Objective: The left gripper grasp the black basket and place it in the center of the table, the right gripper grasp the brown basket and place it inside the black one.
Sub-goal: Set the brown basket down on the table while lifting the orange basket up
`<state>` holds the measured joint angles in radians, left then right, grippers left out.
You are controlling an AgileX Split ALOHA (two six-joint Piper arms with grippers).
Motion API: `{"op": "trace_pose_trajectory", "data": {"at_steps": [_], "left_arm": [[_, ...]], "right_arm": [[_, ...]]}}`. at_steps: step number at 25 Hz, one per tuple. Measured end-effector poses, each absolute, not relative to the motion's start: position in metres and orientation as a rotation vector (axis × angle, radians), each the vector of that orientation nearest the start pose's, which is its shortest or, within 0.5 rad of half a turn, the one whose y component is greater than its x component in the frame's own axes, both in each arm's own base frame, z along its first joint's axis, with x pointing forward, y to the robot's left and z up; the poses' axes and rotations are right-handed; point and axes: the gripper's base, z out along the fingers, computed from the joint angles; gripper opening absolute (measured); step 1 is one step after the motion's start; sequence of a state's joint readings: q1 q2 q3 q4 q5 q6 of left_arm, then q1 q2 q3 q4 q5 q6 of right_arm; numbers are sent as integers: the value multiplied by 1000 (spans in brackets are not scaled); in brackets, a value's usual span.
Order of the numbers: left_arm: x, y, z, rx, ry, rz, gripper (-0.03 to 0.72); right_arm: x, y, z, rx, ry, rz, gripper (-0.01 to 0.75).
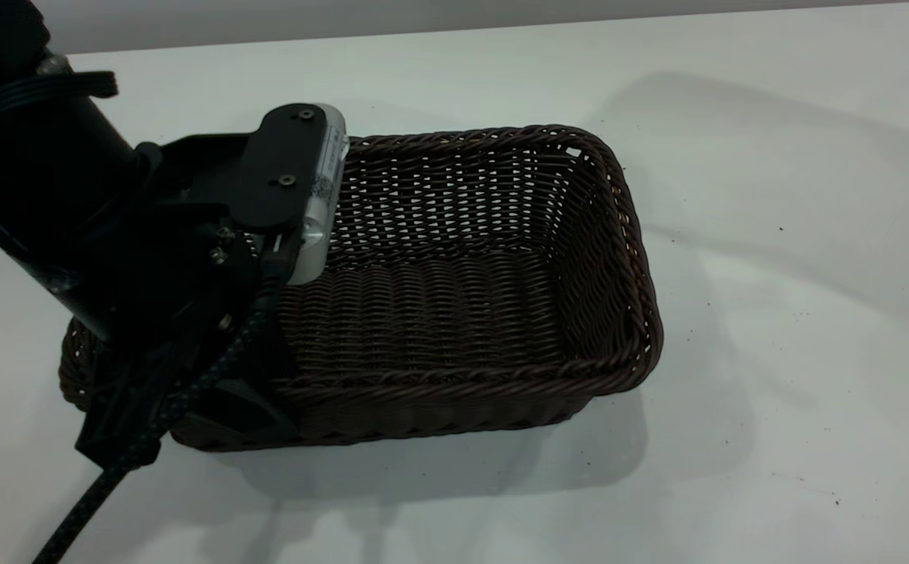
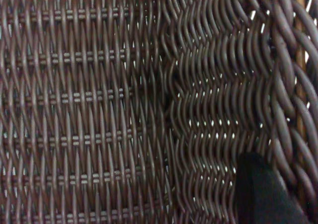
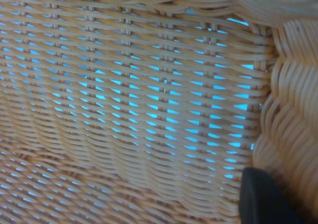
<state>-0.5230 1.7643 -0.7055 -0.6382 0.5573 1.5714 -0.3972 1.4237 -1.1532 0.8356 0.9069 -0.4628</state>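
The black basket [image 1: 462,282] sits on the white table [image 1: 776,235], its woven wicker walls sloped and open, its rim braided. It looks light and fairly stiff, with some give in the weave, so the thick rim is the sound place to grip. The left gripper [image 1: 180,392] is at the basket's left end, one fingertip [image 2: 263,194] inside against the wall; whether it is clamped there I cannot tell. The right wrist view fills with the brown basket [image 3: 139,110], a fingertip [image 3: 263,196] close to its wall.
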Motion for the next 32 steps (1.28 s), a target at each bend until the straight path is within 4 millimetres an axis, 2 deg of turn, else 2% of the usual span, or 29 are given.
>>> {"op": "trace_pose_trajectory", "data": {"at_steps": [15,18,27,32], "left_arm": [[215,-157,112,2022,2078,-401,148],[215,-157,112,2012,2083,-403,205],[222,-163,123,1788,2137,-415,499],[222,-163,134,1767,2099,-389,541]], "right_arm": [[291,-64,326,355,2312,637,115],[291,-64,327,356,2311,644,115],[291,-63,327,355,2313,652,115],[291,-63,327,355,2313,652,115]]}}
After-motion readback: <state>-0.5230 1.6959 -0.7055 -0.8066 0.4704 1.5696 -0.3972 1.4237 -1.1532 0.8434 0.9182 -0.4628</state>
